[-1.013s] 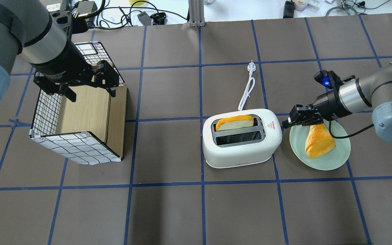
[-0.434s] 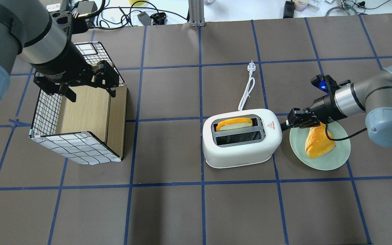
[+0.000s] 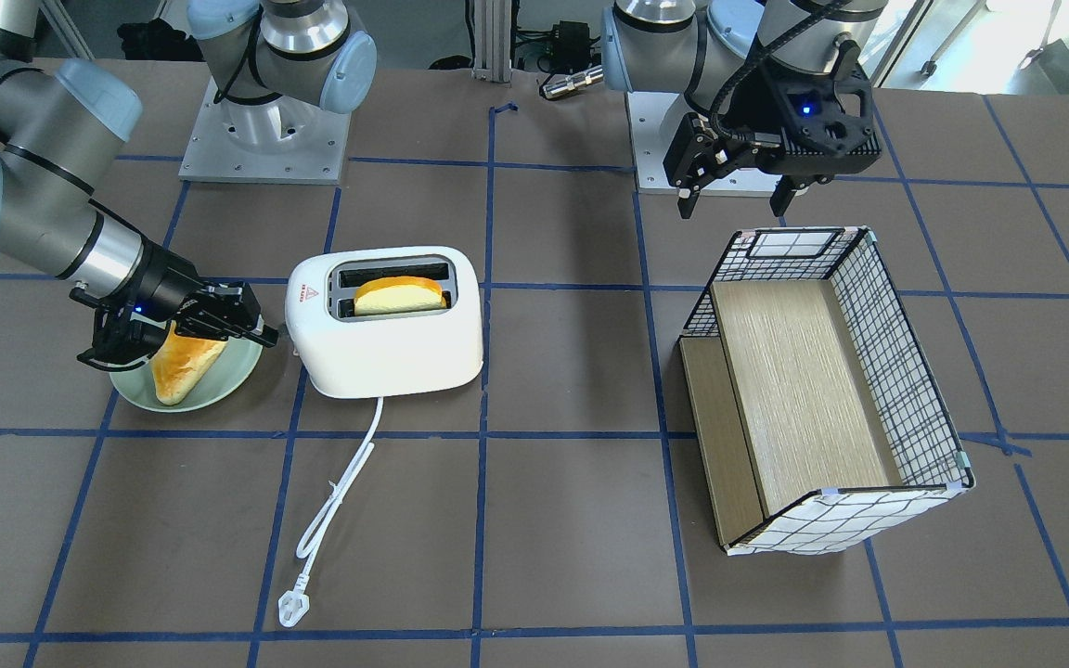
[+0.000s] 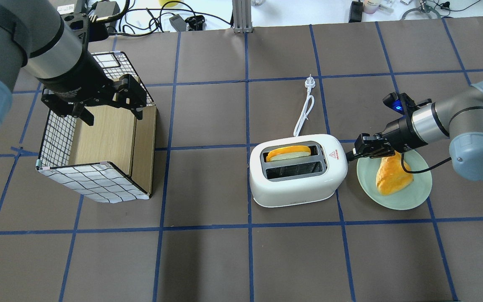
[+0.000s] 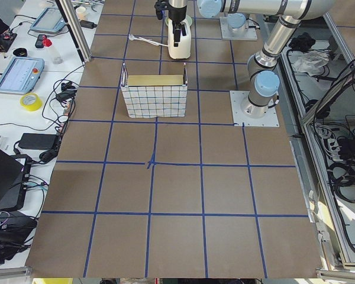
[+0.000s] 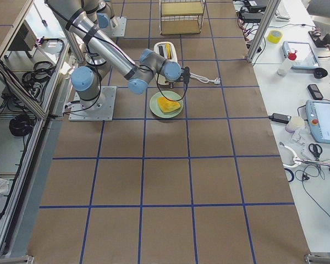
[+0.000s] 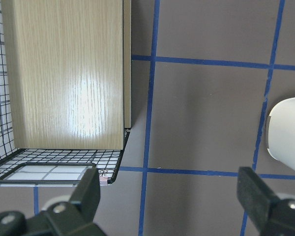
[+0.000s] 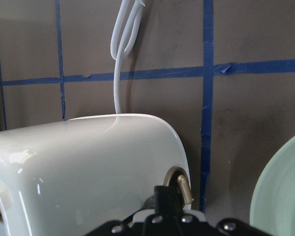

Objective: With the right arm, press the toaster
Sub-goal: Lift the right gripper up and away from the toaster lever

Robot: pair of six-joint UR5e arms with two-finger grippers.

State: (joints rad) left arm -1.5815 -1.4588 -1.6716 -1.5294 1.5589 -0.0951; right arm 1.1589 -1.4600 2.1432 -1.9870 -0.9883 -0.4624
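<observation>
The white two-slot toaster [image 4: 298, 176] stands right of the table's middle, with a slice of bread [image 4: 288, 152] sunk low in its far slot. My right gripper [image 4: 351, 154] is shut with nothing in it, and its tip is against the toaster's right end. In the right wrist view the black fingertip [image 8: 162, 195] sits beside the gold lever [image 8: 184, 189] low on the toaster's end [image 8: 88, 157]. The front view shows the same gripper [image 3: 263, 332] at the toaster [image 3: 386, 353]. My left gripper [image 4: 112, 114] is open and empty above the wire basket.
A wire basket with a wooden shelf [image 4: 99, 147] stands at the left. A green plate [image 4: 407, 199] with a second bread piece [image 4: 392, 174] lies under my right wrist. The toaster's white cord [image 4: 304, 113] and plug [image 4: 310, 82] lie behind it.
My right gripper moved down at the toaster's end and the bread sank lower into the slot. Since 0.4 s ago nothing has visibly moved. The left arm stayed still.
</observation>
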